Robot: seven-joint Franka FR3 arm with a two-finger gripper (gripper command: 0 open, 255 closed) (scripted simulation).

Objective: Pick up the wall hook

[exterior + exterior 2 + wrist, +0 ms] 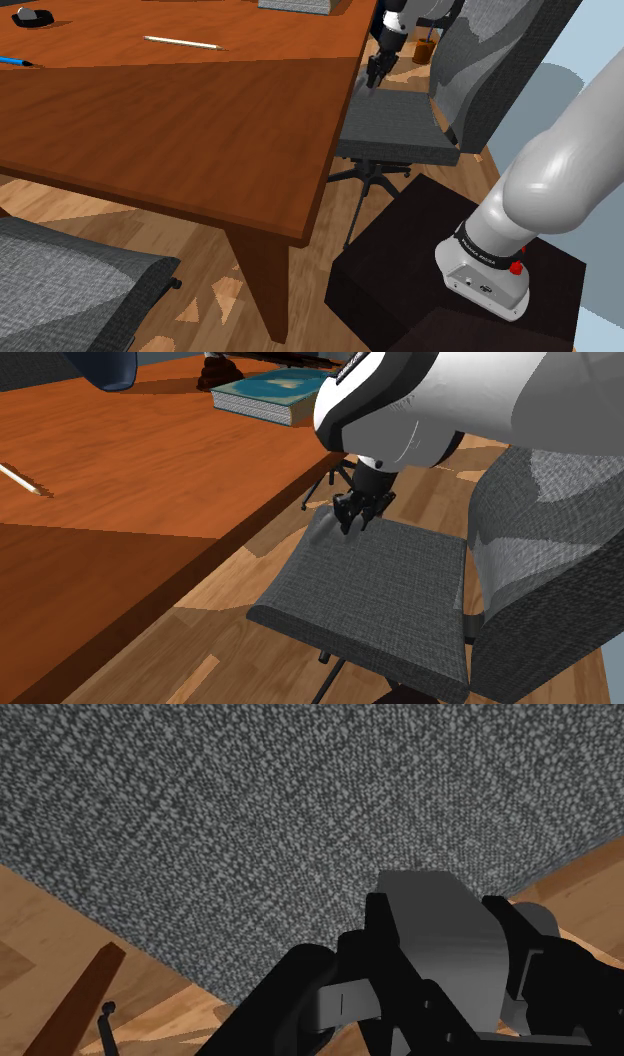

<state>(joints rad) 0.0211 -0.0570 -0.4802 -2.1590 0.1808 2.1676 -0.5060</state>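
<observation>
The hand (352, 524) hangs over the grey fabric seat (400, 587) of an office chair, at the seat's corner nearest the desk (150, 462). Its fingers are drawn in on the wall hook (440, 949) — a plain grey block clasped between them, the woven seat just beyond it. Whether the hook touches the fabric cannot be told.

The desk's long edge runs close beside the seat, and the chair's backrest (560, 542) rises on the seat's far side from the desk. The reddish wooden desk carries a book (275, 392) near that edge, a white pencil (181, 42) further in and a blue pen (14, 62) well apart. A second grey chair (70, 290) sits by the desk's other side. The floor (230, 592) is pale wooden boards — the black stand (400, 270) rests on it.
</observation>
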